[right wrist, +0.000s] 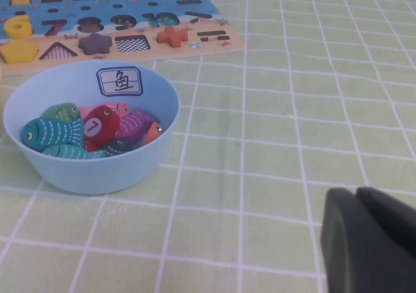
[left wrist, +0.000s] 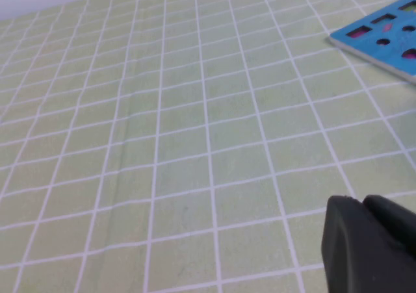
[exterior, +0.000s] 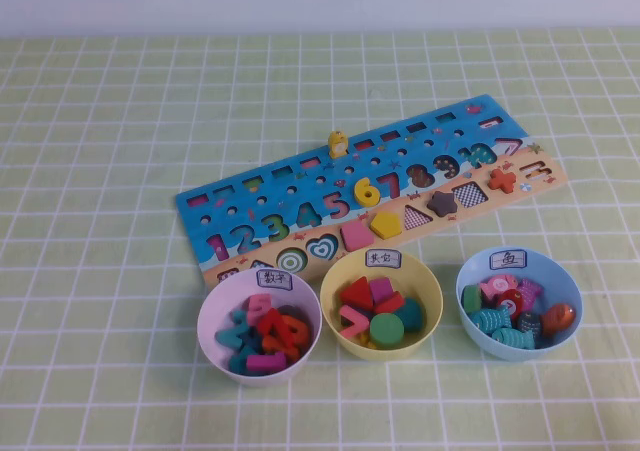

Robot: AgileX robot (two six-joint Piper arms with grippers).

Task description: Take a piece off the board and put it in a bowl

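Observation:
The piece [exterior: 339, 143], a small yellow fish-like figure, stands upright on the blue upper part of the board [exterior: 192, 214], near its far edge. The light blue bowl [exterior: 575, 283] sits in front of the board's right end and holds several fish pieces. In the right wrist view the bowl [right wrist: 97, 171] is close, with the board [right wrist: 195, 21] behind it. My right gripper [right wrist: 357, 195] is shut and empty above the cloth, to the right of the bowl. My left gripper [left wrist: 367, 205] is shut and empty above bare cloth, left of the board's corner [left wrist: 383, 36]. Neither arm shows in the high view.
A yellow bowl [exterior: 431, 289] of shape blocks and a pale pink bowl [exterior: 204, 316] of number pieces stand in front of the board, left of the blue bowl. A green checked cloth [exterior: 100, 121] covers the table.

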